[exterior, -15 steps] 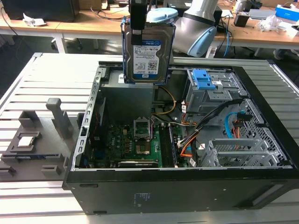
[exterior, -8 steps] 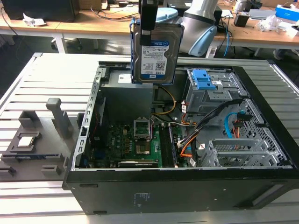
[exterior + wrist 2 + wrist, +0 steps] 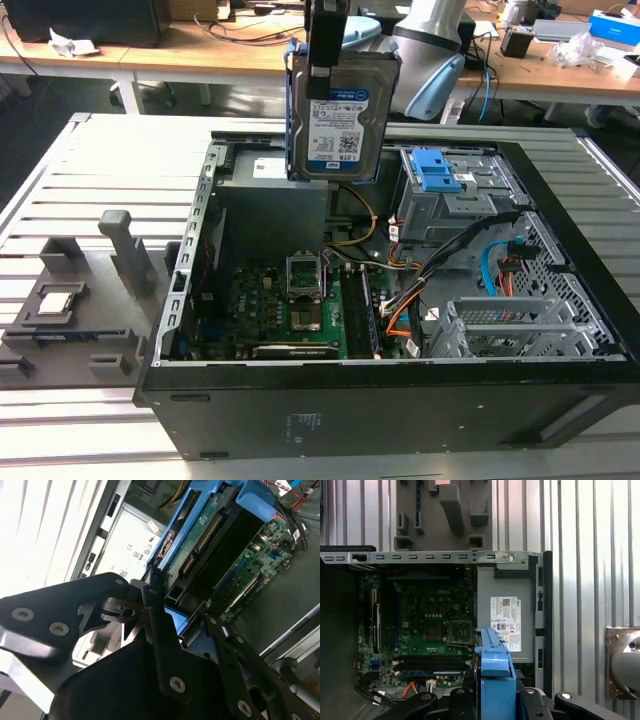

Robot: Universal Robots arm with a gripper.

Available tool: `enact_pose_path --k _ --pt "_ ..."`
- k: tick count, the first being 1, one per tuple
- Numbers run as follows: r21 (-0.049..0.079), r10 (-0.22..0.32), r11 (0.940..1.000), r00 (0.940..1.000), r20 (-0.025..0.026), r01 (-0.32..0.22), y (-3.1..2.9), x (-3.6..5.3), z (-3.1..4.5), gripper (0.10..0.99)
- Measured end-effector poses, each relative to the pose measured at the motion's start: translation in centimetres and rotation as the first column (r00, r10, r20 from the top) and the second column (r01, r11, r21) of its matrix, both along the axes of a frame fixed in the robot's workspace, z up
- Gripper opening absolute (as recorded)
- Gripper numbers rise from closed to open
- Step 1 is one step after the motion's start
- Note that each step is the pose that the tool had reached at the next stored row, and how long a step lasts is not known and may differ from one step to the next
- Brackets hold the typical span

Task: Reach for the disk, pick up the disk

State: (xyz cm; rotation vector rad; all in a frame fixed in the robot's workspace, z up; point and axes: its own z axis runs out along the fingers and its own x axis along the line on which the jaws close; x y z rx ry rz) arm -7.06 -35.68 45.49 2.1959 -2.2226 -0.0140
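Slatted metal desk (image 3: 60, 180) carries open computer case (image 3: 400, 400); top centre of exterior view, tool (image 3: 325, 45) clenched on disk (image 3: 340, 120), lifted above case.

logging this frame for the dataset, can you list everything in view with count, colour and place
disk: 1, silver-grey with white-and-blue label and blue bracket, held upright in the air above the open case
computer case: 1, black, lying open on the slatted table
motherboard: 1, green, on the case floor
power supply: 1, grey with white label, in a case corner
drive cage: 1, grey with blue clips, toward the exterior view's right
fixture tray: 1, grey, on the exterior view's left
slatted table: 1, silver
pincer: 1, black, shut on the disk's top edge
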Motion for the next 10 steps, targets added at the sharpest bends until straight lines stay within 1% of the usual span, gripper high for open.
enact_pose_path --k 1,8,9,10 --pt "0.000 0.000 1.0000 1.0000 0.0000 0.000 -0.12 0.00 0.00 0.365" --pt "0.000 0.000 1.0000 1.0000 0.0000 0.000 -1.69 0.00 0.00 0.365" --pt "0.000 0.000 1.0000 1.0000 0.0000 0.000 -2.07 0.00 0.00 0.365" --pt "0.000 0.000 1.0000 1.0000 0.0000 0.000 -2.23 0.00 0.00 0.365"
